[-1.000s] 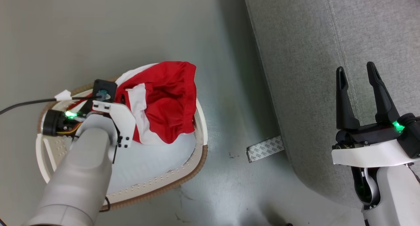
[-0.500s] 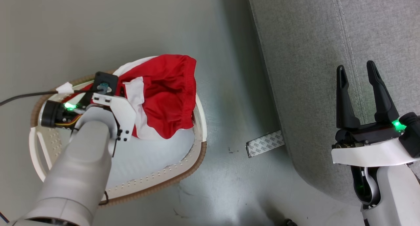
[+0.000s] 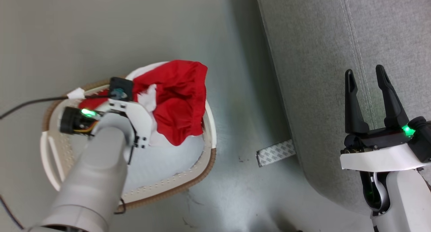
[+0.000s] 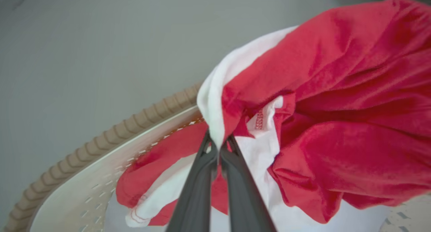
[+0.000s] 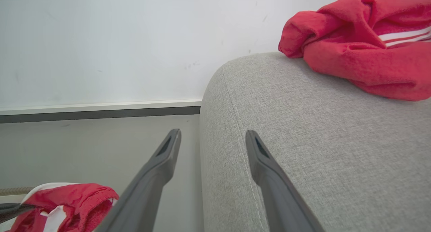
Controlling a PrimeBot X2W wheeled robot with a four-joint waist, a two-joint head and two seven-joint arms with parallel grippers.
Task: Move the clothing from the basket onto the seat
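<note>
The red and white clothing [image 3: 178, 104] rises out of the off-white, brown-rimmed basket [image 3: 188, 181] on the floor. In the left wrist view my left gripper [image 4: 218, 147] is shut on a white-edged fold of that clothing [image 4: 336, 124], with more red fabric lying lower in the basket [image 4: 101, 164]. My right gripper [image 3: 367, 77] stands open and empty above the grey seat [image 3: 320, 57]. The right wrist view shows its fingers [image 5: 261, 158] spread over the seat's edge [image 5: 303, 141], and another red garment with white stripes [image 5: 363, 43] lying on the seat.
A pale white pad [image 3: 165, 161] lines the basket's bottom. A strip of patterned tape [image 3: 276, 153] lies on the grey floor [image 3: 134, 30] by the seat's foot. A black cable [image 3: 30, 104] runs to my left wrist. A white wall with dark skirting [image 5: 101, 112] stands behind.
My left gripper has shut on the clothing and the fabric has bunched and lifted toward it. The head camera has shifted slightly. The right gripper has stayed put.
</note>
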